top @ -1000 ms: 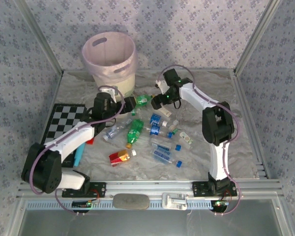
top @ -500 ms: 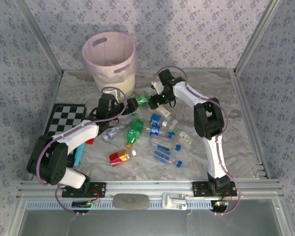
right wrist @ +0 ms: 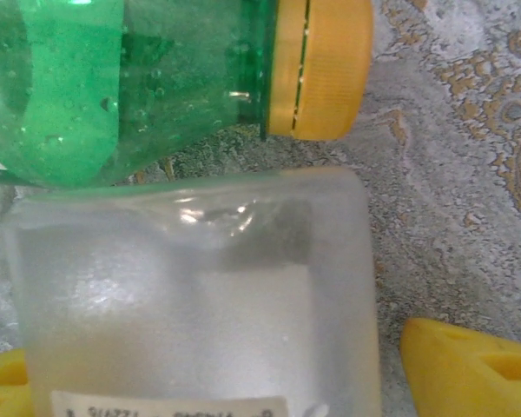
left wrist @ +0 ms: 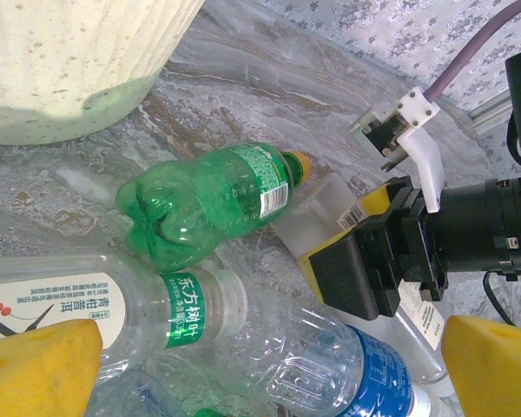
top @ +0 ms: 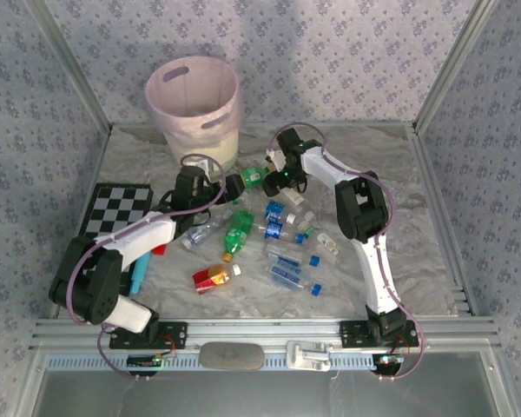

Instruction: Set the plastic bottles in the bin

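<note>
While R gripper (right wrist: 234, 373) straddles the frosted bottle (right wrist: 200, 295), jaws mostly open w/ a gap at one finger, the green bottle (right wrist: 113, 87) lies against it, near the bin (top: 200, 139). L gripper (left wrist: 265, 382): fully wide, empty, over clear bottles (left wrist: 95, 304).

In the right wrist view the green bottle (right wrist: 113, 78) is cut off at the top and left, and the frosted bottle (right wrist: 200, 295) runs off the bottom, its label too blurry for us to read. The left wrist view cuts the bin (left wrist: 69, 52) at the top, and a fingertip (left wrist: 35, 365) of the left gripper (left wrist: 265, 369) hides part of the clear bottle (left wrist: 95, 300).
</note>
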